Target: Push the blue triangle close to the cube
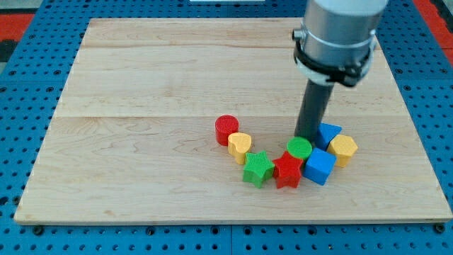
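Observation:
The blue triangle (328, 133) lies at the view's lower right on the wooden board (141, 85). The blue cube (319, 167) sits just below it, nearly touching. My tip (308, 137) stands right at the triangle's left side, just above the green cylinder (299, 148). The rod rises from there to the grey arm at the view's top.
A yellow hexagon (343, 149) sits right of the triangle and cube. A red star (287, 171) and a green star (258, 168) lie left of the cube. A yellow heart (240, 146) and a red cylinder (226, 129) lie further left.

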You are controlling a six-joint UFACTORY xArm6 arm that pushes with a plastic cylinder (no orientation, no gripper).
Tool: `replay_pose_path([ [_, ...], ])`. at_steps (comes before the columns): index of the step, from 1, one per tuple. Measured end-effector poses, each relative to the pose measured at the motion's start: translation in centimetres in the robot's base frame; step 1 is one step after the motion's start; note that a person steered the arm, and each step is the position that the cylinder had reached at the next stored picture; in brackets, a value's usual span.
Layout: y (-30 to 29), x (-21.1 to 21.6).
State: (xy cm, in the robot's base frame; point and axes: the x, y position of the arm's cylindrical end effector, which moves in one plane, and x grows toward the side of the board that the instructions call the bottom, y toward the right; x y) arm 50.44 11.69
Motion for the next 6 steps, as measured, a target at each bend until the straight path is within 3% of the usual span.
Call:
replay_pose_path([
  [1,-0.1,1.1],
  [3,-3.7,-6.1],
  [4,-0.2,-6.9],
  [6,0.9,-1.6],
])
